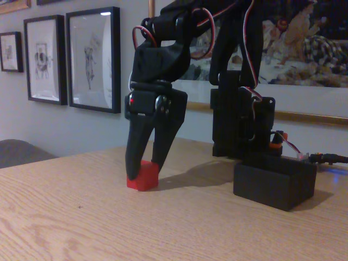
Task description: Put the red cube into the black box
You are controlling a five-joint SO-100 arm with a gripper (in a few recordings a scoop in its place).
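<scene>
fixed view, from table height: the black arm [217,65] bends over and points its gripper [145,163] straight down at the red cube [143,176], which sits on the wooden table [81,217] left of centre. the jaws straddle the cube, one finger down its left face and the other at its upper right edge; they look closed onto it, though whether the pinch is firm cannot be judged from this side. the cube appears to rest on the tabletop, not yet raised. the black box [274,185] stands well apart to the right, just in front of the arm's base, its open top facing up. framed pictures [92,57] hang on the wall behind.

for the step in hand, the grasp should be squared and tightened before any lift, since the right finger seems to catch only the cube's top corner; a straight rise high enough to clear the box wall would then suit the carry to the right.
</scene>
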